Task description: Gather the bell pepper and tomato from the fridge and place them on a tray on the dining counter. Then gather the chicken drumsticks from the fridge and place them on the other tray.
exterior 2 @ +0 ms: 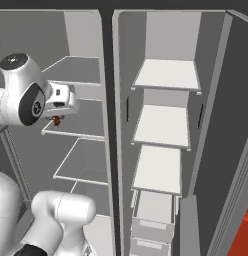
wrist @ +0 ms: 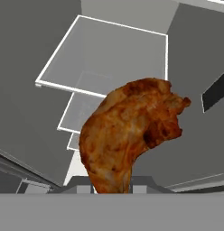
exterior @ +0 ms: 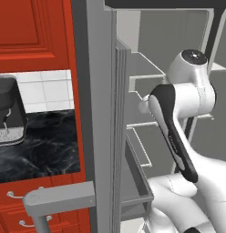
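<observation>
The fridge [exterior 2: 166, 75] stands open, with pale grey shelves in both halves. My gripper [exterior 2: 58, 116] is inside the left half, over a shelf [exterior 2: 76, 131]. It is shut on a red-brown chicken drumstick [wrist: 132, 131], which rises from between the fingers in the hand view, with empty fridge shelves [wrist: 109, 49] behind it. In the right base view the chicken drumstick [exterior 2: 57, 120] is a small dark bit under the hand. The bell pepper, tomato, both trays and the dining counter are out of view.
The fridge's left door [exterior: 101, 113] stands edge-on close by my arm, its bar handle [exterior: 60, 200] low in front. Beyond it are red cabinets [exterior: 33, 27] and a dark coffee machine [exterior: 7, 113] on a black marble top. Drawers [exterior 2: 153, 207] sit low in the right half.
</observation>
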